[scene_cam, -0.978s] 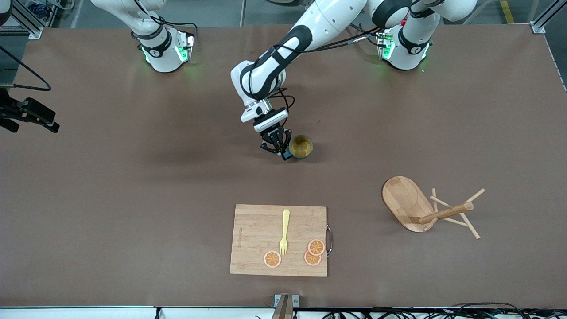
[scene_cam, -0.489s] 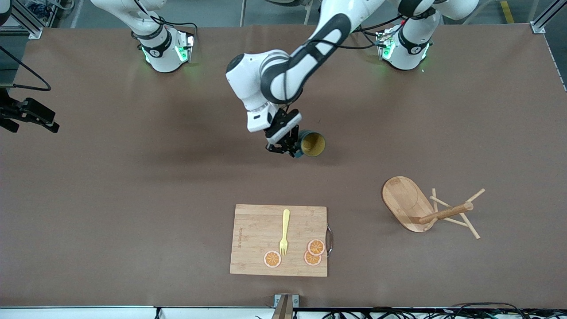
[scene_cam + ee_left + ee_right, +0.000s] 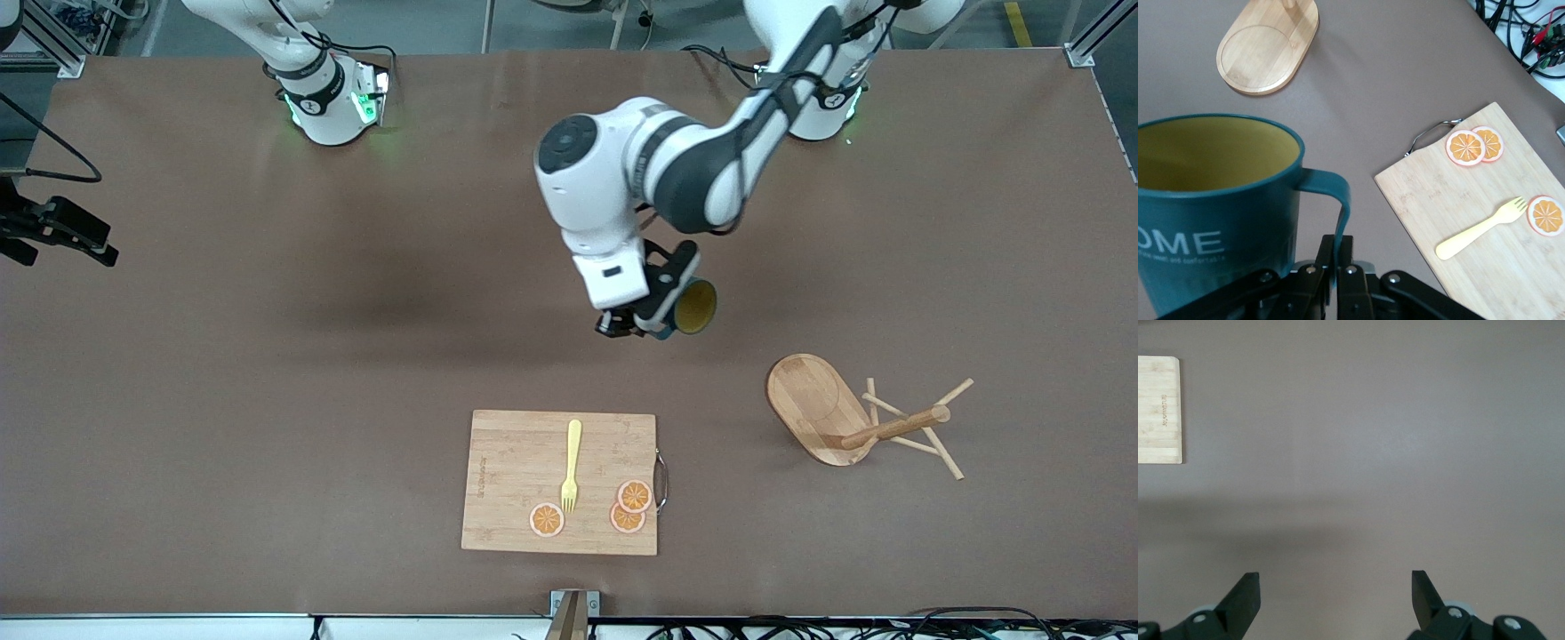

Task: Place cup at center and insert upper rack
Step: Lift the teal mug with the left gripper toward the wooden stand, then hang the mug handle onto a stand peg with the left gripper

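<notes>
**Inspector A:** Cup first: the dark teal cylindrical cup (image 3: 693, 307) with a mustard-yellow inside hangs in the air over bare table near the middle, tipped so its mouth faces the left arm's end. The left gripper (image 3: 1338, 263) is clamped tight on its thin curved handle.

**Inspector B:** Confirmed from the left wrist view — the two black fingers (image 3: 1325, 257) pinch the handle strap, and white letters "OME" show on the glazed wall. The front view shows none of that lettering.

**Inspector A:** Rack: one light wooden mug tree (image 3: 853, 416) stands upright toward the left arm's end of the matte brown table (image 3: 267, 373), well apart from the cup. Its flat oval base lies flat and the round post rises from it with thin dowel pegs splayed.

**Inspector B:** The wrist view gives only the oval base with a ring groove; the pegs are out of its frame.

**Inspector A:** Other items: one rectangular bamboo cutting board (image 3: 560, 482) with a wire handle, nearer the front camera. On it lie one pale yellow plastic fork (image 3: 570, 466) and three round orange slices (image 3: 628, 507).

**Inspector B:** Right gripper (image 3: 1335, 592) — jaws spread wide, nothing between them, waiting over bare table. Its wrist view catches one corner of the board.
</notes>
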Tool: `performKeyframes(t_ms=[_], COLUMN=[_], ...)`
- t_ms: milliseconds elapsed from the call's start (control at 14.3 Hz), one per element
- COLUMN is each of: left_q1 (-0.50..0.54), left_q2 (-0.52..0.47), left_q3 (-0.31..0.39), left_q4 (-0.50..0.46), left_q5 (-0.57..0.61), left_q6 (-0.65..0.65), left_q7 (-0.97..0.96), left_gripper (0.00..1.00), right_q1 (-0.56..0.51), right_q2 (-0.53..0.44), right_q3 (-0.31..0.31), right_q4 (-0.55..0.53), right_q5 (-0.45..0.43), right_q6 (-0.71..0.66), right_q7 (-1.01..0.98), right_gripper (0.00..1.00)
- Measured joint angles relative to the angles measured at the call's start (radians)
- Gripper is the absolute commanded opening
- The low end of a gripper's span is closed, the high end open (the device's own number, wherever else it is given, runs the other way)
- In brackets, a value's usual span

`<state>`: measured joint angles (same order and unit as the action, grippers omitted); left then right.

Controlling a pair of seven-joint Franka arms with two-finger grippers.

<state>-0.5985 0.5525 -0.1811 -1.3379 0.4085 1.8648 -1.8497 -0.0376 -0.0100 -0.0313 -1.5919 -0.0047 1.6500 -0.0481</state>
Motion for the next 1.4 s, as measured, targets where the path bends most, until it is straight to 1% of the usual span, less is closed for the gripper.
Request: performKeyframes(t_ms=[209,559,768,908,1117,1397], left_q1=[0.123,0.403,0.541,0.598,0.652,0.735], left_q2=[-0.042,-0.091,-0.096,-0.096,-0.096,-0.096], left_q3=[-0.037,-0.154,-0.195,-0.2,-0.202,-0.203], left_q4=[-0.005,-0.016,-0.024,-0.031,-0.052,-0.093], left_q5=[-0.15,-0.413,-0.556,-0.633,-0.725,-0.904], left_q6=[0.018,0.02,0.021,0.022,0.023,0.025], left_q7=[0.12,0.362,0.473,0.537,0.612,0.639], left_gripper=[0.0,0.0,0.0,0.0,0.01,0.01], right_q1=[0.001,0.003,0.002,0.002,0.002,0.002], right_q2=[0.0,0.001,0.002,0.002,0.002,0.002], right_q3=[0.001,0.003,0.002,0.002,0.001,0.002], right_q4=[-0.001,-0.002,-0.002,-0.002,-0.002,-0.002], right_q5=[0.0,0.0,0.0,0.0,0.0,0.0], right_q6=[0.0,-0.001,0.0,0.0,0.0,0.0], right_q7=[0.0,0.0,0.0,0.0,0.0,0.0], right_gripper=[1.0,1.0,1.0,1.0,1.0,1.0])
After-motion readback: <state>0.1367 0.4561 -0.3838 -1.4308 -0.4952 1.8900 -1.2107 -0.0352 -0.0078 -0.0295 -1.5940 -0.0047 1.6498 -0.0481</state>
